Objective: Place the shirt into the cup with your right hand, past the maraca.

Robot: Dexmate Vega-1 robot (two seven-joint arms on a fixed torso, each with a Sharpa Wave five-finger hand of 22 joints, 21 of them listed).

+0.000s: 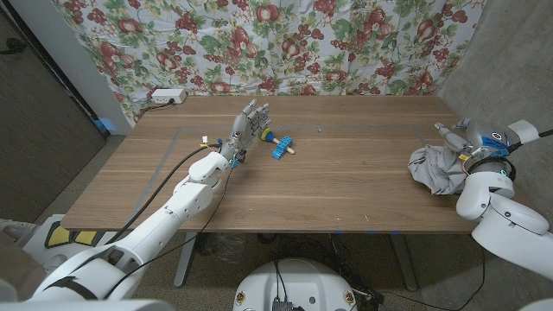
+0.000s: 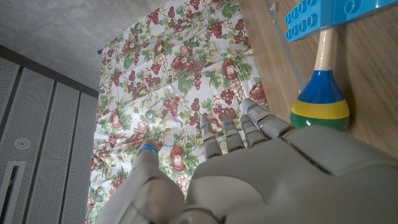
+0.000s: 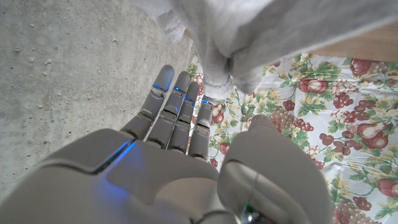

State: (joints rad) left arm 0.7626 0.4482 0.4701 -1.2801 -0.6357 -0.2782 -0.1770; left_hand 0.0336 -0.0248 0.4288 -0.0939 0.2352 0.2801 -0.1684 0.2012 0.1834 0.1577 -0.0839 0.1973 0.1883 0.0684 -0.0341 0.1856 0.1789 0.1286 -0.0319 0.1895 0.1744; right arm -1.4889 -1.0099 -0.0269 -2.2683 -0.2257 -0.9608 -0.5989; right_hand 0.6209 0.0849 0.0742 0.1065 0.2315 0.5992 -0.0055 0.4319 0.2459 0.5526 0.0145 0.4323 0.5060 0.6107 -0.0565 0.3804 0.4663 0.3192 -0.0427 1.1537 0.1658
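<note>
Head view: maraca [image 1: 275, 139] beside blue block [image 1: 282, 148].

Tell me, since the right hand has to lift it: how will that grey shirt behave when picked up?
The shirt lies crumpled in soft folds beside the right hand, so it is probably floppy and will sag and trail. It looks light, being thin cloth. Loose folds could slip from a partial grip, so bunching it seems wise.
</note>
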